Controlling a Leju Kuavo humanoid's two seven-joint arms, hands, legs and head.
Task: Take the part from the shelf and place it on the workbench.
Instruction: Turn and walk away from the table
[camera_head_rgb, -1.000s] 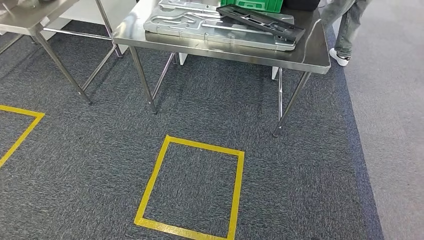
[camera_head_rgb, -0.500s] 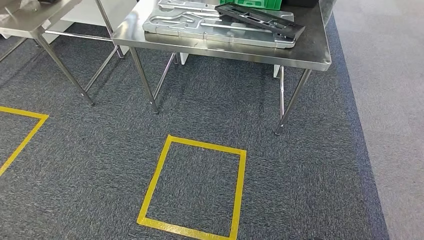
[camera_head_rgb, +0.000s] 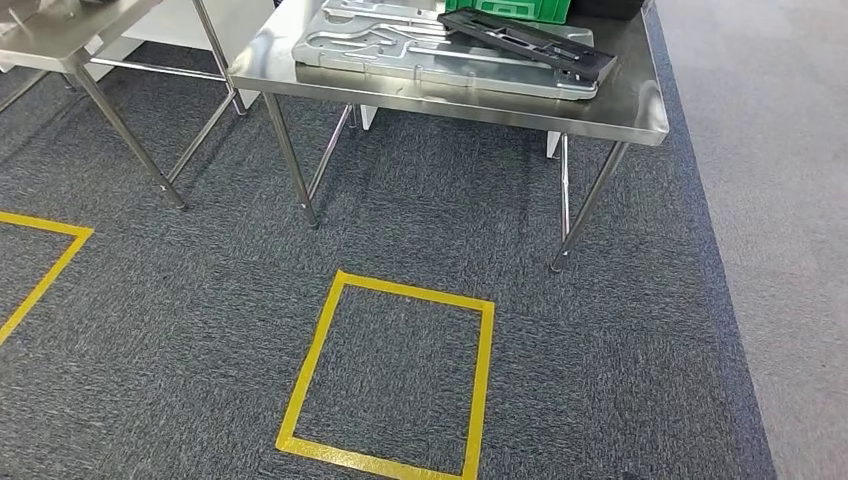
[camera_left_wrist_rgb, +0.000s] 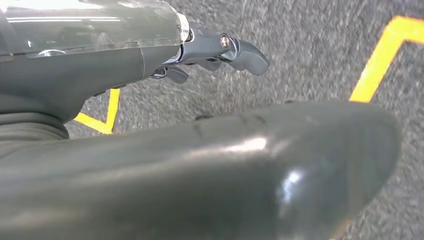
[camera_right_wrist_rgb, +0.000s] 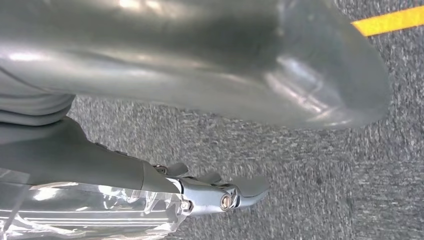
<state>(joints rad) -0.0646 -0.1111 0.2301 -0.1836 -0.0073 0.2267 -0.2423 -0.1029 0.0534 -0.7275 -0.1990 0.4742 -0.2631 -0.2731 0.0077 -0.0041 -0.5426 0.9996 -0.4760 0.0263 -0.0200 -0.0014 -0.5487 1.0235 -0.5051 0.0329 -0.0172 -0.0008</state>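
A steel workbench (camera_head_rgb: 634, 108) stands ahead of me on grey carpet. On it lies a stack of silver metal plates (camera_head_rgb: 380, 50), and a long black frame-shaped part (camera_head_rgb: 530, 44) rests slantwise across them. My left hand (camera_left_wrist_rgb: 220, 50) hangs over the carpet with its fingers stretched out and nothing in it. My right hand (camera_right_wrist_rgb: 220, 195) hangs the same way, fingers apart and empty, above the carpet.
A green crate (camera_head_rgb: 510, 8) sits at the back of the workbench. A second steel table (camera_head_rgb: 60, 40) stands at the far left. A yellow tape square (camera_head_rgb: 390, 375) marks the floor in front of the workbench, with another tape corner (camera_head_rgb: 45, 265) at the left. Lighter flooring (camera_head_rgb: 780, 200) runs along the right.
A person's legs at the top right one second ago have left the picture. The whole view has shifted slightly; the table's things lie as before.
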